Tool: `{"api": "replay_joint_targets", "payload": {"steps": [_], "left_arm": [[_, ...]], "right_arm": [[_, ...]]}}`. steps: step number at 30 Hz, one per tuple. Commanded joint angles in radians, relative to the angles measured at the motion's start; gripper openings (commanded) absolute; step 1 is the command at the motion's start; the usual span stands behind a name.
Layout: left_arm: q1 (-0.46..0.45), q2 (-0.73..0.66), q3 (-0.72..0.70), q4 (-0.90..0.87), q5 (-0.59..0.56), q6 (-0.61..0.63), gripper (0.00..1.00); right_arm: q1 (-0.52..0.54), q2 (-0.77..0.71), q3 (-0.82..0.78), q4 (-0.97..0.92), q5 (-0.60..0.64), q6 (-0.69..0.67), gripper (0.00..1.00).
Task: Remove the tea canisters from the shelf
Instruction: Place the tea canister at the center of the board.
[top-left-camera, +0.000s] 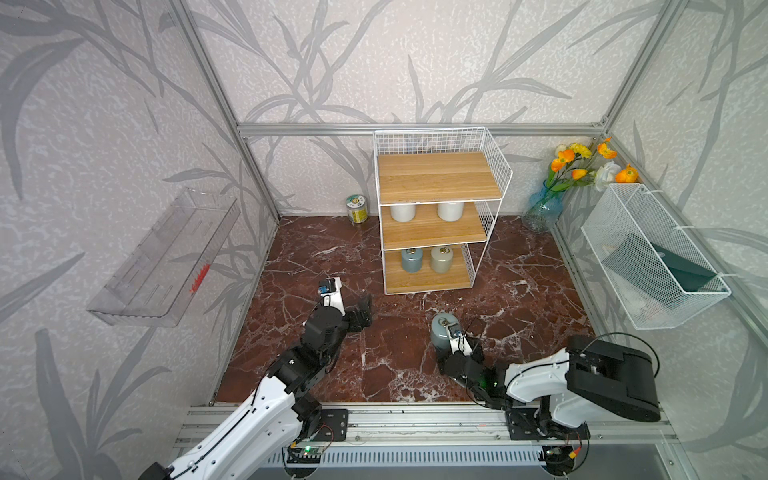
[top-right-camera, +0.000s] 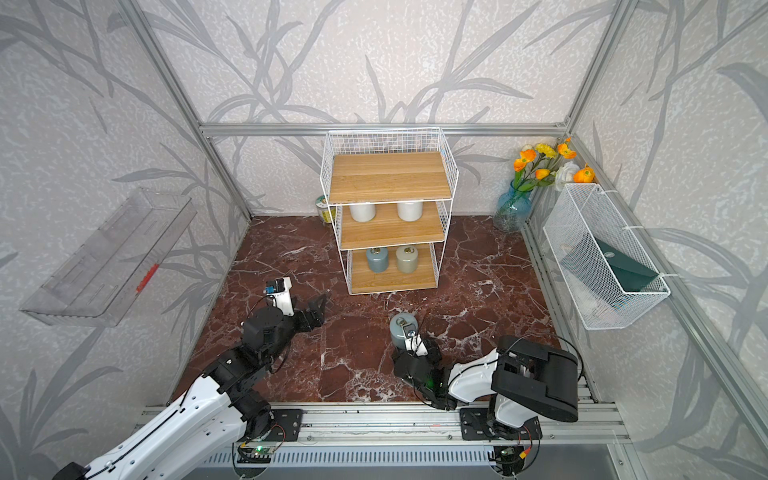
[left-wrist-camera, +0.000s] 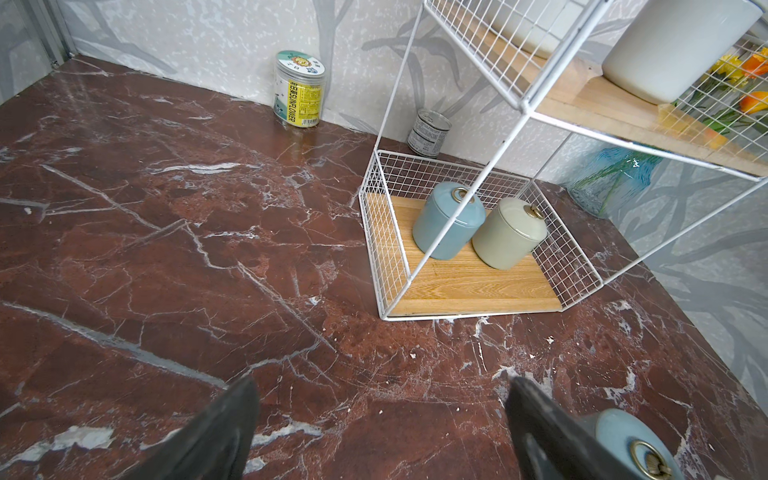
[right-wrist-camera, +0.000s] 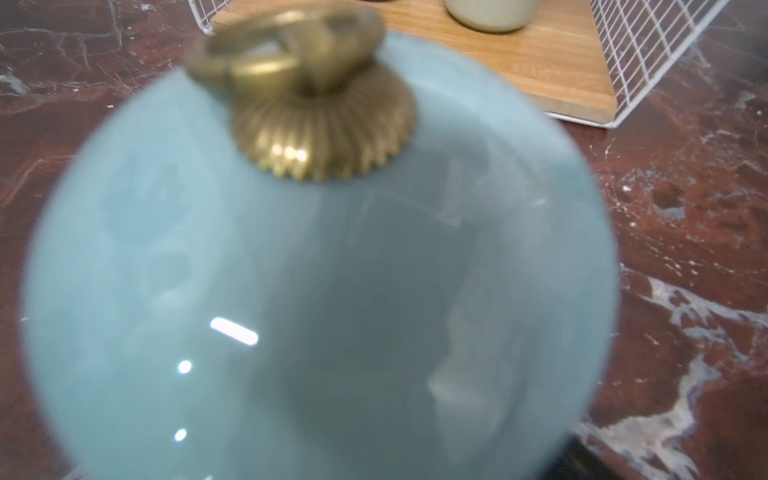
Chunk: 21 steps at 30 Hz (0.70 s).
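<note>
Shelf: three-tier white wire-grid shelf with light wooden boards (top-left-camera: 436, 174) stands at the back of the red-brown marble bench (top-left-camera: 386, 365); top board bare.
Middle board: one off-white ceramic canister (top-left-camera: 403, 211) and its off-white twin (top-left-camera: 450, 210), set back under the top board, so a low, level reach seems called for.
Bottom board: blue-grey ceramic canister with brass ring pull (top-left-camera: 411, 261) just beside the beige ceramic canister (top-left-camera: 441, 259), both upright, toward the rear.
Off the shelf: second blue-grey canister (top-left-camera: 439, 332), upright on the bench, well apart from the shelf front (one of five out, by my count); that spot presumably leaves the shelf's front free.
Right fingers (top-left-camera: 444, 362): close against that canister's side. The wrist hides the tips from above and the lid fills the wrist view, but they are open, not clamping it.
Left fingers (left-wrist-camera: 216, 432): spread wide, nothing between them, well above bare bench, facing the bottom board; likely staged for the next pick.
</note>
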Motion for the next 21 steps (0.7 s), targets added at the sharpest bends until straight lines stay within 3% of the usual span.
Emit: {"api": "replay_joint_targets", "payload": {"steps": [1,4,11,14,17,21], "left_arm": [[-0.001,-0.013,-0.016,0.020,-0.001,-0.007,0.94],[-0.001,-0.019,-0.016,0.016,0.000,-0.003,0.94],[-0.003,-0.046,-0.020,0.016,-0.008,0.000,0.94],[-0.003,-0.051,-0.030,0.032,0.005,-0.004,0.94],[-0.002,-0.032,-0.027,0.043,0.029,-0.005,0.94],[-0.005,0.010,-0.012,0.057,0.057,0.001,0.92]], "right_arm": [[0.008,-0.047,-0.015,-0.150,-0.034,-0.007,0.93],[0.015,-0.171,0.007,-0.253,-0.037,-0.039,0.94],[0.027,-0.765,0.060,-0.569,-0.130,-0.138,0.94],[0.028,-0.968,0.113,-0.755,-0.090,-0.157,0.95],[0.028,-1.062,0.169,-0.813,-0.039,-0.229,0.95],[0.027,-1.001,0.201,-0.641,-0.010,-0.396,0.95]]}}
